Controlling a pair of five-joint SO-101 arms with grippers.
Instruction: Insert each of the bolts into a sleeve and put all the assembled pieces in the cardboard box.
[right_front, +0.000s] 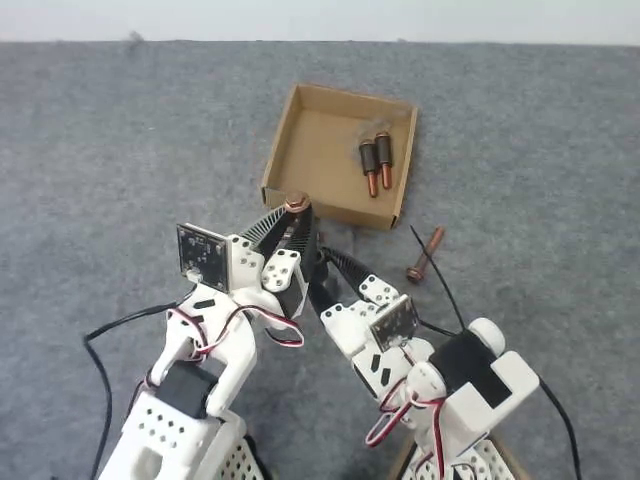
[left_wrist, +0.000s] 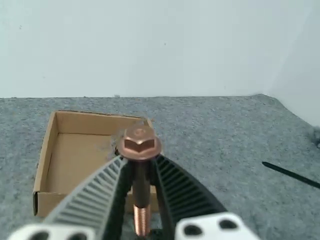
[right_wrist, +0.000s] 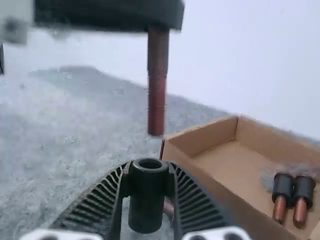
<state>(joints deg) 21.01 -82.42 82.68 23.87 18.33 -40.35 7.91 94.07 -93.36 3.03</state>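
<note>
My left gripper (left_wrist: 141, 172) is shut on a copper bolt (left_wrist: 140, 170) held upright, hex head up; in the high view the bolt's head (right_front: 296, 203) sits at the box's near wall. My right gripper (right_wrist: 148, 192) is shut on a black sleeve (right_wrist: 147, 200), its bore facing up. The bolt's shank (right_wrist: 157, 82) hangs just above and slightly off that bore, not touching. The cardboard box (right_front: 300, 125) holds two assembled bolt-and-sleeve pieces (right_front: 376, 162) in its right half. One loose copper bolt (right_front: 425, 254) lies on the grey mat to the right of the box.
A thin black cable tie (right_front: 435, 270) lies on the grey mat beside the loose bolt. Both arms crowd together just in front of the box's near wall (right_front: 330, 210). Open mat stretches left and right of the box.
</note>
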